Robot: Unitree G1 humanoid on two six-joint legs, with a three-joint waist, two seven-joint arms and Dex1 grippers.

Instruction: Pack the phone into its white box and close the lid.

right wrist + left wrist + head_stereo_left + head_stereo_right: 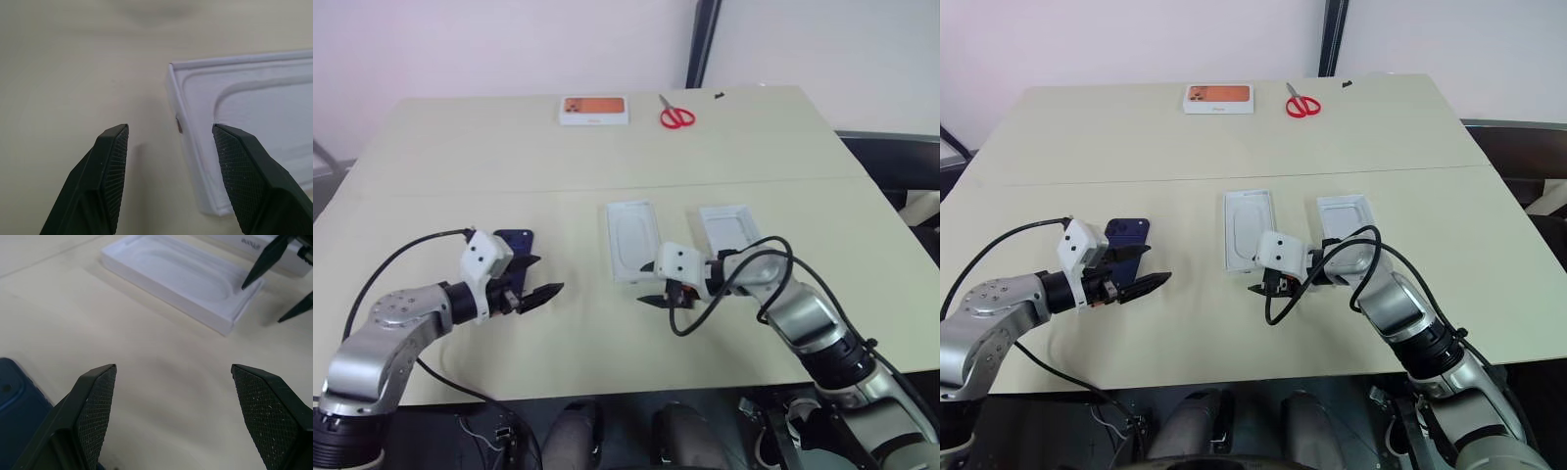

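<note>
- The phone (1126, 233) lies flat on the surface (460, 166), dark navy, just behind the left gripper (540, 294) and partly hidden by it; nothing touches it.
- It looks rigid, fairly heavy for its size, smooth and likely slippery; its long edges seem the safest place to pinch.
- To its right, well apart, lies a flat white insert (632, 240) with an embossed rounded outline; just right of that is a deeper white shell (729, 227), partly covered by the right arm.
- The left fingers (95, 406) stand wide apart, empty.
- The right gripper (658, 300) hovers at the insert's near end, fingers (111, 171) parted, holding nothing.
- Far back lie an orange-topped box (594, 109) and red scissors (675, 116); any print is too small to read.
</note>
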